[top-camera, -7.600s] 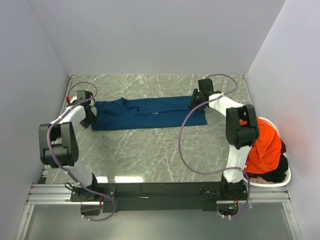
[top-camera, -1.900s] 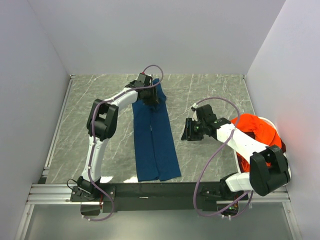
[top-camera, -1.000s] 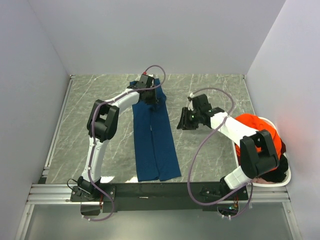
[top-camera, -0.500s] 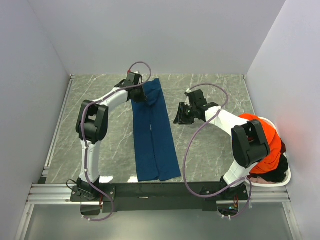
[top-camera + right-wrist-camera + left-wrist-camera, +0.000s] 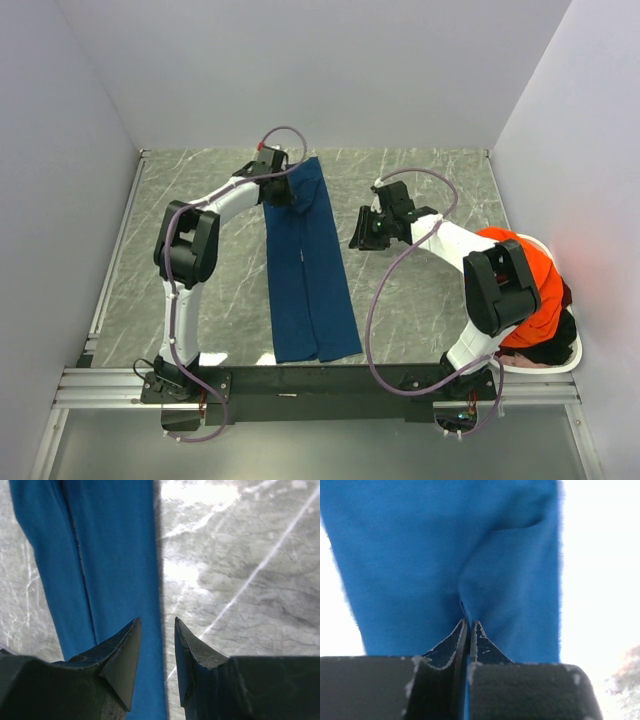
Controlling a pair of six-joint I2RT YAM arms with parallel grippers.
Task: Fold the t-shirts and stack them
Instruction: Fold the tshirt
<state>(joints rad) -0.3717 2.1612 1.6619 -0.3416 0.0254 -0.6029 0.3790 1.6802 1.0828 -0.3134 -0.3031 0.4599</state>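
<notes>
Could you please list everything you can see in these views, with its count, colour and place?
navy blue t-shirt: one, navy blue, folded into a long strip on the table, running from the far middle to the near edge.
orange t-shirt: one, bright orange, heaped in the basket.
dark cloth: count unclear, dark, under the orange t-shirt in the basket.
basket: one, white, at the table's near right.
table: one, grey marble pattern.
left gripper: one, black, shut on the navy blue t-shirt's far end.
right gripper: one, black, open, just right of the strip, holding nothing.
</notes>
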